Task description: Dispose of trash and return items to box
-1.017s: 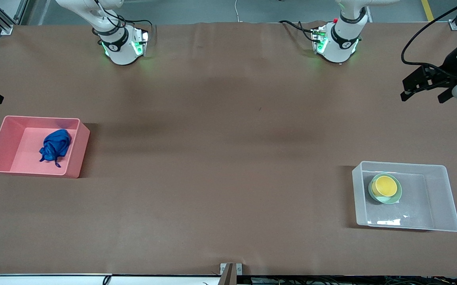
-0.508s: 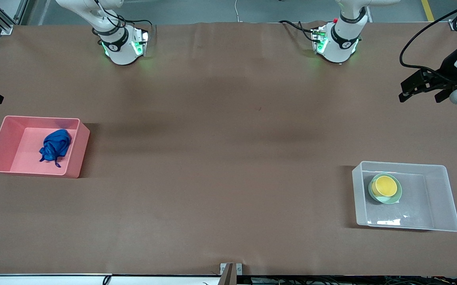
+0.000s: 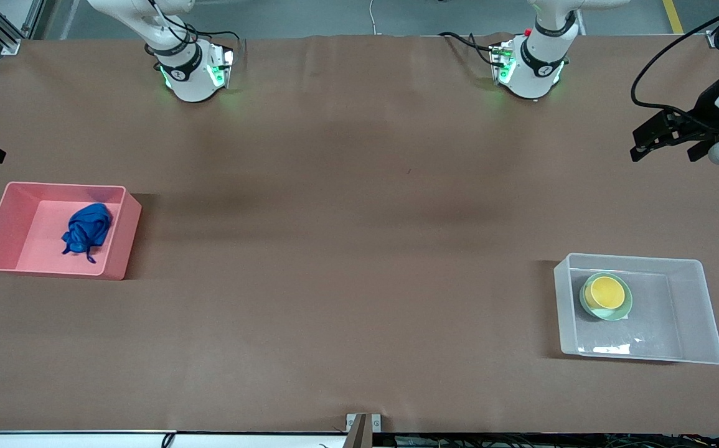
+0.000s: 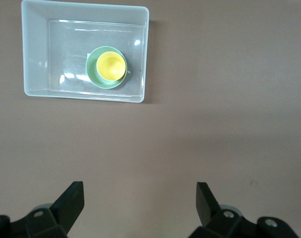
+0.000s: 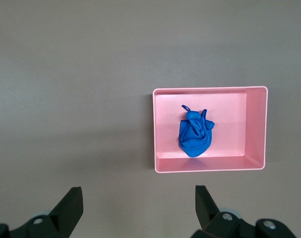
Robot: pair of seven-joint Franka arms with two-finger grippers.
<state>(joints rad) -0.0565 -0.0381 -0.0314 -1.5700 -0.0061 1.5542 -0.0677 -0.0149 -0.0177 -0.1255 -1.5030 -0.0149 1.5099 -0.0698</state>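
The trash, a bunched blue cloth (image 3: 87,231) (image 5: 195,139), lies inside the pink bin (image 3: 117,233) (image 5: 210,89) at the right arm's end of the table. The clear box (image 3: 633,257) (image 4: 86,5) stands at the left arm's end. In it sits the mint-green bowl (image 3: 624,311) (image 4: 93,74), and the yellow cup (image 3: 607,292) (image 4: 111,66) stands upright in the bowl. My left gripper (image 3: 662,154) (image 4: 139,191) hangs open and empty over bare table at that end. My right gripper (image 5: 138,193) is open and empty above bare table beside the pink bin.
The brown table surface (image 3: 347,249) stretches between the two containers. Both arm bases (image 3: 194,71) (image 3: 530,68) stand along the edge farthest from the front camera. A small metal bracket (image 3: 362,426) sits at the nearest edge.
My left gripper has drifted slightly at its end of the table. The cloth, bowl, cup and both containers have not moved.
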